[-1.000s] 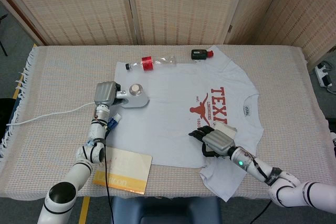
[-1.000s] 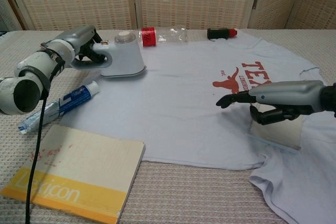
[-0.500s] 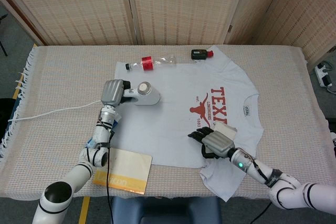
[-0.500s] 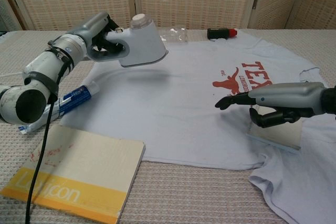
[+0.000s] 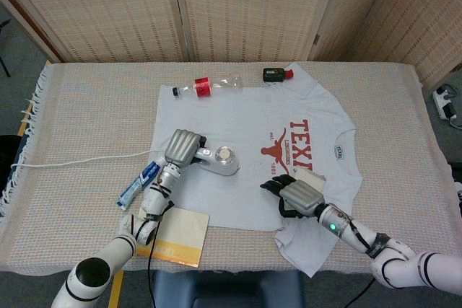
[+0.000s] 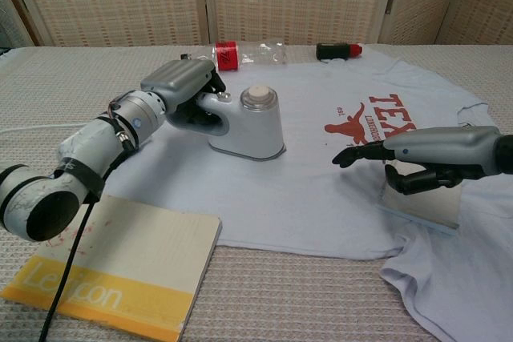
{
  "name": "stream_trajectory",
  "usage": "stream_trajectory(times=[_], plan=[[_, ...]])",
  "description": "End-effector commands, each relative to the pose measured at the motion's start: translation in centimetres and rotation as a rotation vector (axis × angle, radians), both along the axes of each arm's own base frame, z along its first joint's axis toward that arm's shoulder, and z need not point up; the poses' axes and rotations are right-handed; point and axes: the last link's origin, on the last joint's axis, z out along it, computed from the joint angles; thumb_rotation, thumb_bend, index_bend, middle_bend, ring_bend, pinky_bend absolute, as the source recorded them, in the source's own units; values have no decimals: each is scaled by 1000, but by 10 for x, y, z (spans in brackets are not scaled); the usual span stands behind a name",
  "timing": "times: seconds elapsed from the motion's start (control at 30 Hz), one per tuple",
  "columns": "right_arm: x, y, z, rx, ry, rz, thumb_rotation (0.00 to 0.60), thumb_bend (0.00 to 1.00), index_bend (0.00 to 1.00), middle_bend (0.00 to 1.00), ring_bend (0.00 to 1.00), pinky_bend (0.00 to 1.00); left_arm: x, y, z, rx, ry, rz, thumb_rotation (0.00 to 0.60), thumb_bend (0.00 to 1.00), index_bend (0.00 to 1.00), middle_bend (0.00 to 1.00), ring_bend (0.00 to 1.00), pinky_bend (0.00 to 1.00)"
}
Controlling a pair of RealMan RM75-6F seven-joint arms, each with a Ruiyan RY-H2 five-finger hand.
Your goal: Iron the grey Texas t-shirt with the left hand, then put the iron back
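The grey Texas t-shirt lies flat on the table with its red longhorn print toward the right. My left hand grips the handle of the white iron, which stands with its soleplate down on the shirt's middle left. My right hand hovers above the shirt's lower right part, fingers stretched toward the print, holding nothing. Under it lies a pale flat pad.
A clear bottle with a red label and a black and red device lie at the shirt's far edge. A toothpaste tube and a yellow Lexicon book lie near left. The iron's white cord trails left.
My left hand has carried the iron from the shirt's left edge, lifted it, moved it right and nearer, and set it down on the middle of the shirt. The right hand stayed put.
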Motion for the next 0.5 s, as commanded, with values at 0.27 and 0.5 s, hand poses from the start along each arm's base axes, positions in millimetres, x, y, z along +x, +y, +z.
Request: stream_trajectory(times=[0.27, 0.5], plan=[[-2, 1, 1, 8, 3, 0, 146, 958, 0, 61, 0, 0, -32, -13, 9, -17, 66, -42, 600, 293, 960, 1000, 874, 677], [-8, -3, 4, -4, 11, -11, 150, 959, 0, 61, 0, 0, -48, -30, 14, -63, 45, -75, 600, 294, 960, 1000, 874, 677]])
